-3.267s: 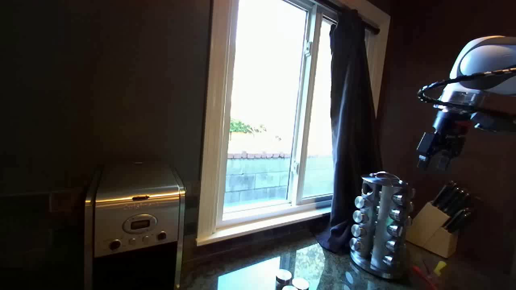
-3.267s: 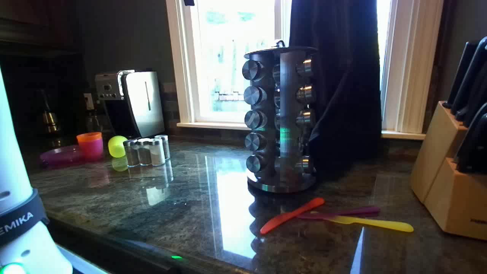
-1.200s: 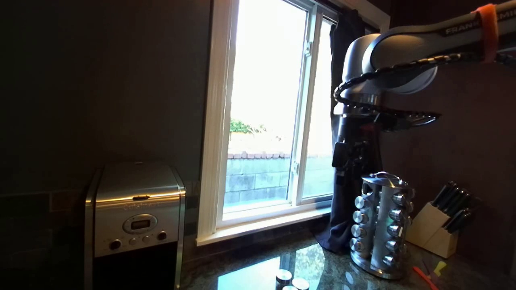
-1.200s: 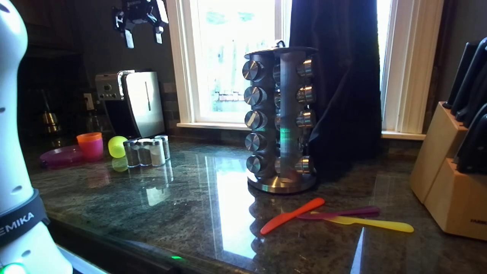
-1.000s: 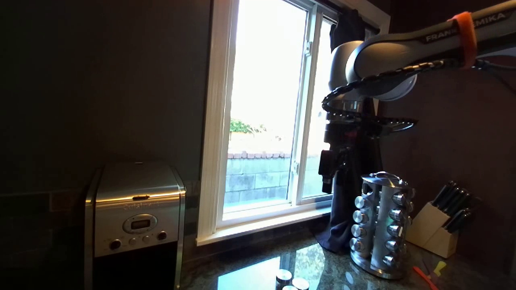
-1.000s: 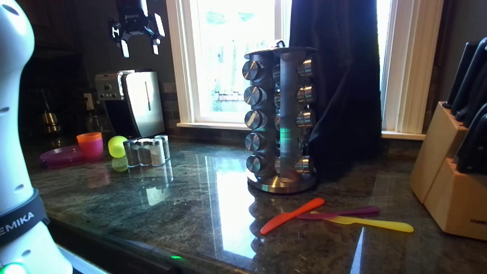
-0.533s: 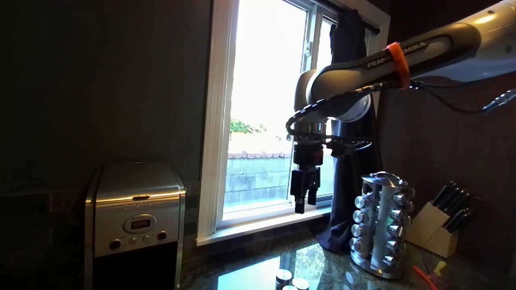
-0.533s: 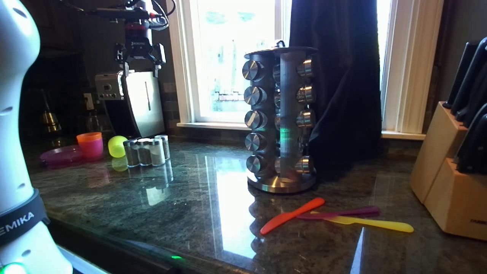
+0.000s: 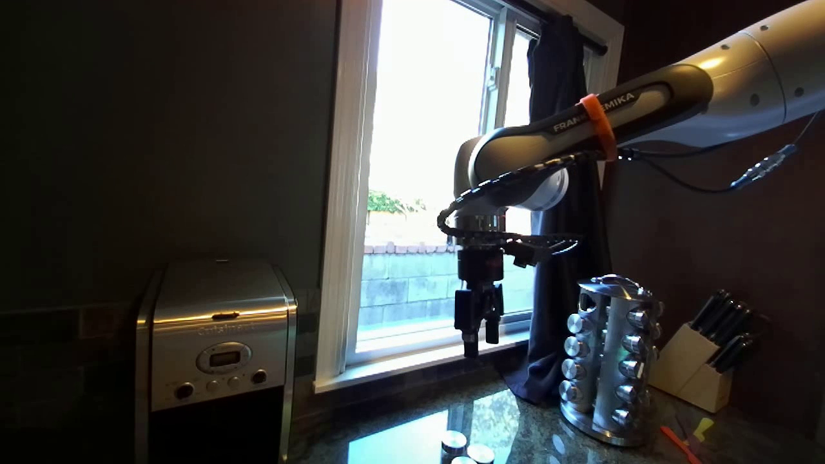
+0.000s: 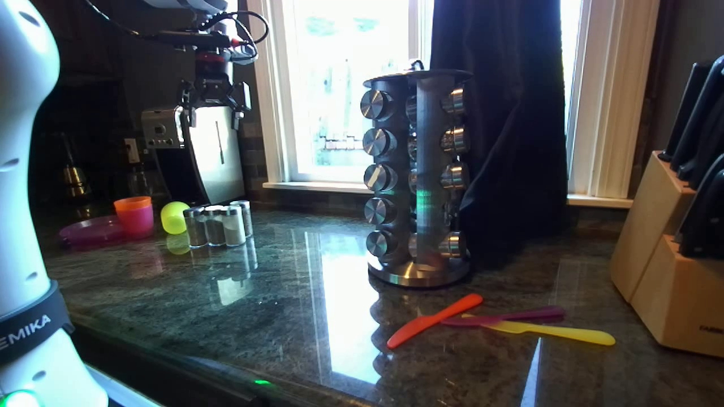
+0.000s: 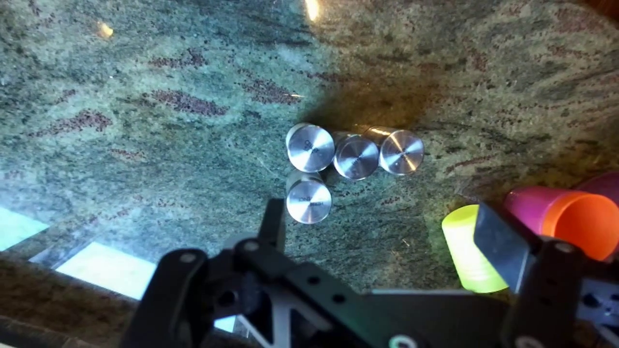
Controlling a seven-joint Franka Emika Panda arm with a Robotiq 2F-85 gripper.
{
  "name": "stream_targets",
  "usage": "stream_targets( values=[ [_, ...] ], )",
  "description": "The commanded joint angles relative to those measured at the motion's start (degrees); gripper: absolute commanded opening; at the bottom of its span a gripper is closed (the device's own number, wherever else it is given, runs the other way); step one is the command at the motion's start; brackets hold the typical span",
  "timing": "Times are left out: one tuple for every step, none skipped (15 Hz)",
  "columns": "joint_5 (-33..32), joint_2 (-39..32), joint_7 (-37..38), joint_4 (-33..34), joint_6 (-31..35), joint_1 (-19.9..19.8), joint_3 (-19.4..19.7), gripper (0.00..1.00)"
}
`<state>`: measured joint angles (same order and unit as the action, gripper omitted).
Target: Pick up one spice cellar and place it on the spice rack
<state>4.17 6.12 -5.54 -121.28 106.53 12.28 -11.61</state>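
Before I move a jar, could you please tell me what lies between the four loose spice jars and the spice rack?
In an exterior view, polished countertop with a bright reflection on it lies between the spice jars and the spice rack.

This looks like a home kitchen: a polished, speckled counter runs below a window with a dark curtain, and a silver appliance with a small display stands on it. Along the counter are a tiered spice rack, four spice jars, a wooden knife block, pink and orange cups, a purple plate and coloured table knives. Tiles and a power outlet show on the dark wall behind the counter.
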Motion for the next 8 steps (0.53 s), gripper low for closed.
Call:
stream_targets(
  values=[
    [2.3, -1.5, 0.1, 0.3, -0.8, 0.5, -0.4, 1.0],
    [1.9, -2.3, 2.2, 0.2, -0.4, 0.7, -0.9, 1.0],
    [2.7, -2.8, 3.4, 0.1, -0.2, 0.9, -1.1, 1.0],
    [3.6, -3.9, 6.4, 0.0, -0.3, 1.0, -1.5, 1.0],
    [4.4, -4.9, 8.9, -0.1, -0.3, 1.2, -1.8, 1.0],
    [4.3, -5.6, 12.2, -0.8, 0.8, 1.3, -2.2, 1.0],
    [4.4, -6.2, 14.5, -1.2, 1.2, 1.4, -2.4, 1.0],
    [3.5, -7.0, 17.6, -1.4, 0.8, 1.6, -2.6, 1.0]
  ],
)
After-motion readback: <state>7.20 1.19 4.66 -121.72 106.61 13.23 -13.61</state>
